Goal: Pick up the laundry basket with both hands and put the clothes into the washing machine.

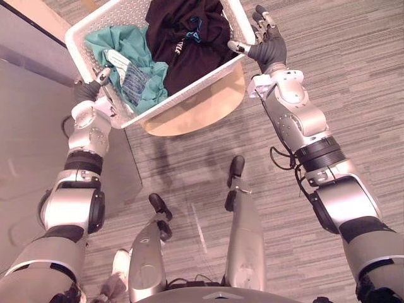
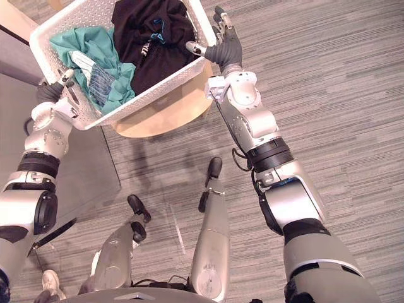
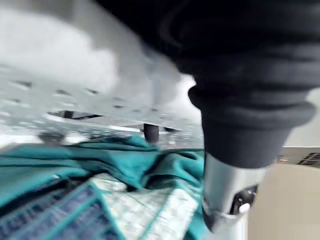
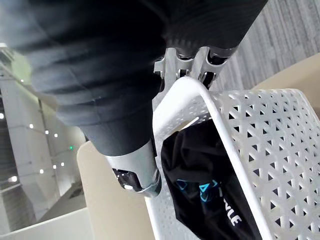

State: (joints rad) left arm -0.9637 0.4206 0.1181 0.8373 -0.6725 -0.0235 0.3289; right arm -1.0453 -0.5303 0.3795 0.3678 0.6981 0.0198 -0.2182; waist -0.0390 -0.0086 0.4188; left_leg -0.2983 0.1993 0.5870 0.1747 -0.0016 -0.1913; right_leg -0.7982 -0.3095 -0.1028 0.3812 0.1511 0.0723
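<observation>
The white perforated laundry basket point(image 1: 189, 88) carried two pieces: a teal garment point(image 1: 120, 47) with a blue-and-white patterned part at the robot's left, and a black garment point(image 1: 186, 35) heaped at its right, the two touching. Under the basket showed a round pale wooden tabletop point(image 1: 202, 110) (whether the basket rested on it could not be told). Grey striped carpet floor point(image 1: 353, 76) bore a person's white shoe point(image 1: 120, 260).

Clothes point(image 1: 183, 38) in basket point(image 1: 189, 93) above table point(image 1: 203, 112)
</observation>
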